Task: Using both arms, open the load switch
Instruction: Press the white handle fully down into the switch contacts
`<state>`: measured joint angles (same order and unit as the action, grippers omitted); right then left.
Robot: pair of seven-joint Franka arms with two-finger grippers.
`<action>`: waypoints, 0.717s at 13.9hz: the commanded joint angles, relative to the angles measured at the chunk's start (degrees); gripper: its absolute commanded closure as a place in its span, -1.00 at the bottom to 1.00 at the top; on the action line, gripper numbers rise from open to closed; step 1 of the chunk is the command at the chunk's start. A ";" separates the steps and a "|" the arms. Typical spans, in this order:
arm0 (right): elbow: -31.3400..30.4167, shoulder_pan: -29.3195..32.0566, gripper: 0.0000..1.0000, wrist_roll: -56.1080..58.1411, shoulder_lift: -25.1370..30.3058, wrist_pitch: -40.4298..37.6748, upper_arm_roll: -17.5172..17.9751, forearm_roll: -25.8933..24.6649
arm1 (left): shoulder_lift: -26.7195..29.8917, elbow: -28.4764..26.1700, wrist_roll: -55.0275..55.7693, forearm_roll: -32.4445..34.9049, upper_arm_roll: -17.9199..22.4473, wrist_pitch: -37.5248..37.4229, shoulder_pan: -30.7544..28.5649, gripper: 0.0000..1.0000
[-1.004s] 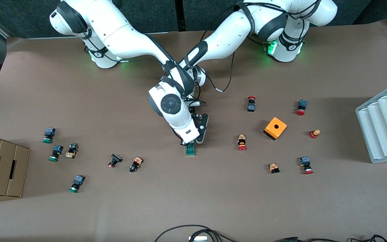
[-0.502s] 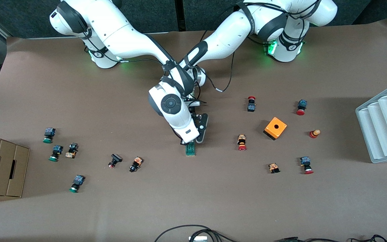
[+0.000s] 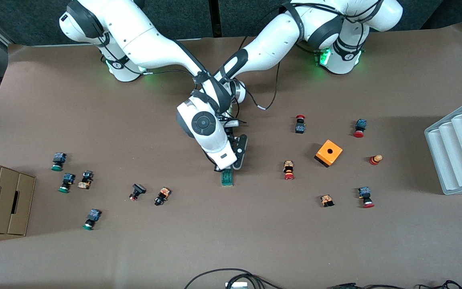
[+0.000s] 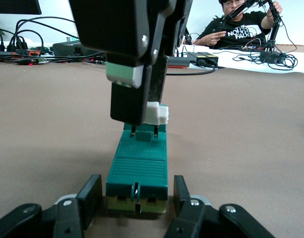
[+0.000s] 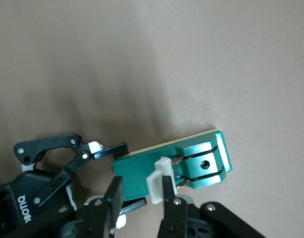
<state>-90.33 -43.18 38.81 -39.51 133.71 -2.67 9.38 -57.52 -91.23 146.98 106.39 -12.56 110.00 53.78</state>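
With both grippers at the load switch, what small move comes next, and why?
Probably the right gripper settles about the white tab and closes on it, while the left gripper holds the load switch against the table: only the left is already shut on the switch.

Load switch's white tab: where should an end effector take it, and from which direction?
Take the white tab across its two flat side faces, coming straight down from above: it stands proud of the load switch top. The right end effector is at it that way, still part open, while the left end effector clamps the body's long sides at the end, flat on the table.
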 commanded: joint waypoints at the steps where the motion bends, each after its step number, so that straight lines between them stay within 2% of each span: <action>1: -3.09 -0.68 0.22 -0.49 2.24 -0.20 -0.41 0.81 | -2.42 1.06 1.90 -0.39 -0.53 2.50 0.44 -0.30; 10: -3.36 -1.30 0.22 -0.58 1.80 0.15 -0.49 0.81 | -2.34 1.06 1.90 -0.39 -0.53 2.42 0.44 -0.30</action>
<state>-91.63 -43.48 38.67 -38.93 133.71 -2.67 9.38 -57.52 -91.23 146.99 106.39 -12.56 110.00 53.78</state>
